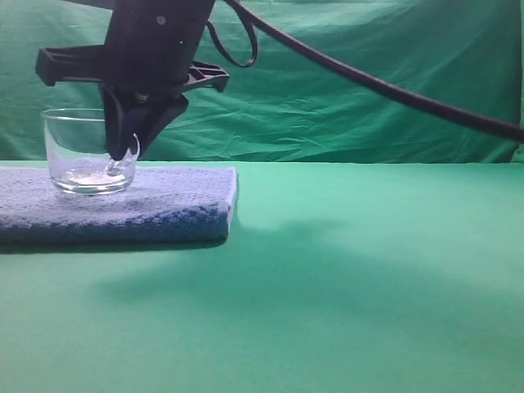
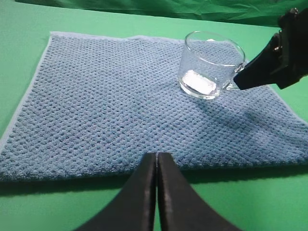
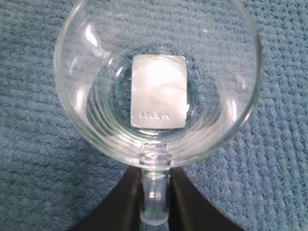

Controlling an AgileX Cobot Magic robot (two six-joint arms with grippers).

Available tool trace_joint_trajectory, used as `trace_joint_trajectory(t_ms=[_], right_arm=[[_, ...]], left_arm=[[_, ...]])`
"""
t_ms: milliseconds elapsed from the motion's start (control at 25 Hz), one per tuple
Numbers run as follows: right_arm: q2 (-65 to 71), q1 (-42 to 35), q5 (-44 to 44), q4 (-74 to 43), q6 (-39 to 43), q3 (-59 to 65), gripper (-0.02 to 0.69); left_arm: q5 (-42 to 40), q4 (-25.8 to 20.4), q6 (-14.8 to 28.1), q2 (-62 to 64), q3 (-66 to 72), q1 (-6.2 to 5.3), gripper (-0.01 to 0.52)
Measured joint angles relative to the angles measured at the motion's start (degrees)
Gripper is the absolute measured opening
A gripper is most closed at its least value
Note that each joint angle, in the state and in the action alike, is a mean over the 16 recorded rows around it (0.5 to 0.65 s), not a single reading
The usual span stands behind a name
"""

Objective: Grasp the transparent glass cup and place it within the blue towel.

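My right end effector point(image 3: 154, 202) sits w/ fingers either side of the glass cup point(image 1: 86, 151) handle; can't tell if clamped or just loosened. Cup stands upright on the blue towel point(image 2: 120, 110), near its edge. Left end effector point(image 2: 156, 166) pressed together, low over green desk point(image 1: 368, 278).

Black arm housing point(image 1: 151, 41), tapered black fingers point(image 2: 156, 192), trailing black cable point(image 1: 385, 86).

I see the transparent glass cup point(image 1: 88, 152) standing upright on the blue towel point(image 1: 164, 209), which lies flat and folded, with the cup's handle facing right.
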Motion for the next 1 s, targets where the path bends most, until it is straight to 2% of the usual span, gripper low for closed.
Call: trace_joint_trajectory(t_ms=[160, 520, 760, 1000], right_arm=[[-3.83, -0.03, 7.74, -0.40, 1.76, -3.30, 0.208], [-17.64, -0.03, 18.27, -1.07, 5.80, -3.49, 0.022], [-29.49, -0.03, 18.15, -1.22, 6.84, 4.70, 0.000], [-43.41, -0.03, 11.61, -0.53, 6.95, 20.19, 0.000]], left_arm=[[0.00, 0.00, 0.00, 0.00, 0.00, 0.00, 0.000], [0.00, 0.00, 0.00, 0.00, 0.00, 0.00, 0.000], [0.00, 0.00, 0.00, 0.00, 0.00, 0.00, 0.000], [0.00, 0.00, 0.00, 0.00, 0.00, 0.00, 0.000]])
